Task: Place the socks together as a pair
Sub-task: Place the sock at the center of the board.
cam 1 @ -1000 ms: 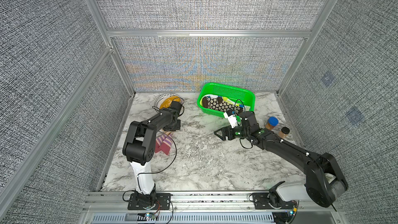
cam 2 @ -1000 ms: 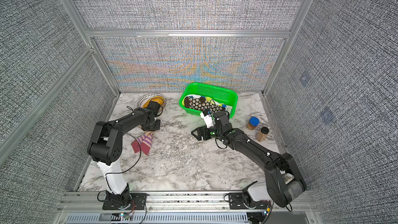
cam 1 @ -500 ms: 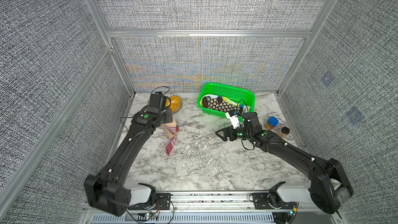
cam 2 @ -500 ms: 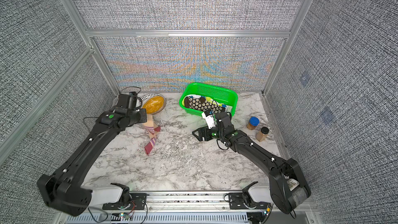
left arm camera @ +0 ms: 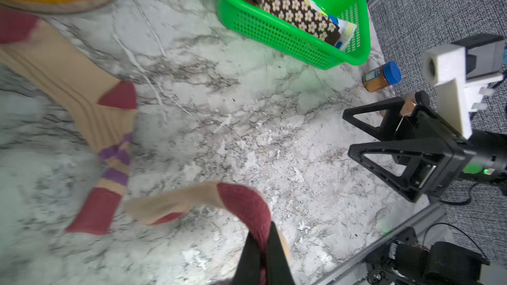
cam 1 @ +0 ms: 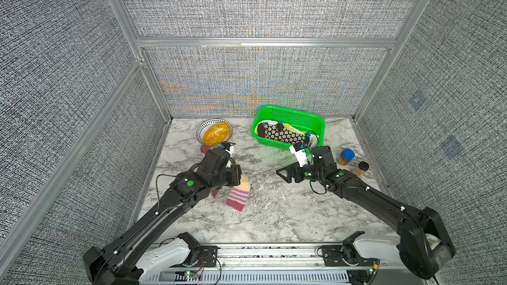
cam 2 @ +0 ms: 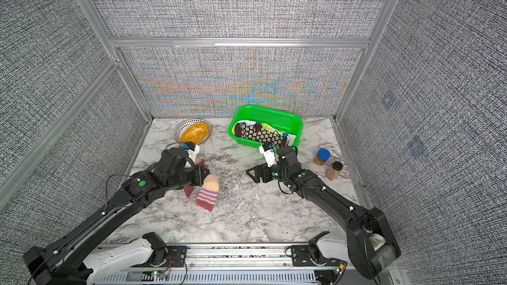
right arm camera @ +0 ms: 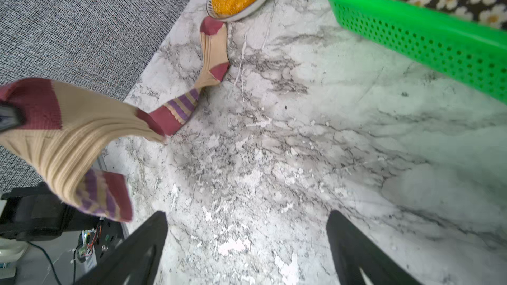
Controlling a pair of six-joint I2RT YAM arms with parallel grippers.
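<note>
- While the left tool (left arm camera: pixel 260 242) is clenched on the maroon toe of a maroon-peach sock (cam 1: pixel 238 196), the rest of that sock dangles from it, with the purple-striped cuff hanging lowest
- This held sock hangs above the bench (cam 1: pixel 274 215), left of its middle
- Its matching sock (right arm camera: pixel 212 50) lies stretched out on the bench further to the far left, and its maroon toe lies against the rim of a plate (cam 1: pixel 200 131)
- The plate carries something orange and stands far left, close to the back wall
- The cuff end of the matching sock reaches toward the near side, close under the held one
- The right tool (right arm camera: pixel 247 242) is released, jaws spread wide with nothing between them
- It hovers low over bare bench, right of the middle, and points left toward the socks
- A green basket (cam 1: pixel 290 109) stands at the far side, right of the middle
- A brown daisy-print sock (cam 1: pixel 282 135) lies in the basket on top of pale fabric with lime in it
- A blue-lidded jar (cam 1: pixel 346 157) and a dark-lidded jar (cam 1: pixel 361 168) stand upright just beside each other at the right edge, beyond the right arm
</note>
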